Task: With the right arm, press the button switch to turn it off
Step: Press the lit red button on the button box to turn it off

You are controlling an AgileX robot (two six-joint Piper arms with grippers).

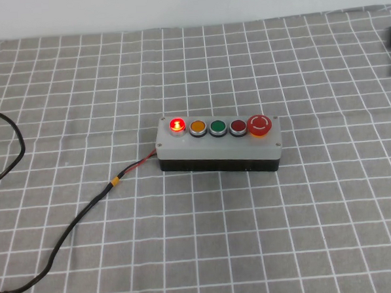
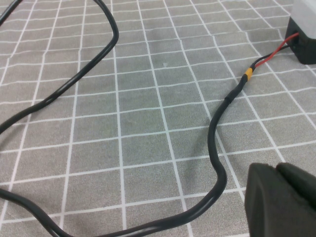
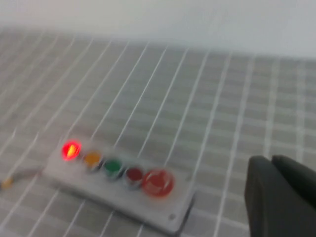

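I am watching the right gripper (image 3: pixel 279 195) hanging above the checked cloth (image 1: pixel 318 232), holding nothing. It is showing only as a dark mass, and I cannot tell how far open it is. The switch box (image 1: pixel 218 145) is lying well apart from it, off to its left and farther from the robot. The glowing red button (image 1: pixel 177 125) is sitting at the end of the box farthest from this gripper. An orange button (image 1: pixel 198 128), a green button (image 1: pixel 217 127), a dark red button (image 1: pixel 238 126) and a big red stop knob (image 1: pixel 259 125) are running in a row toward the gripper's side.

The left gripper (image 2: pixel 276 197) is hovering low over the cloth with nothing in it, and I cannot tell its opening either. The black cable (image 2: pixel 217 148) is curving just beside it and leading away to a corner of the box.

The high view is giving me the whole box but only a dark blur of the right gripper at the far right edge. The left wrist view is showing me the cable's yellow band (image 2: pixel 248 75) and the red wire (image 2: pixel 274 53) entering the box.
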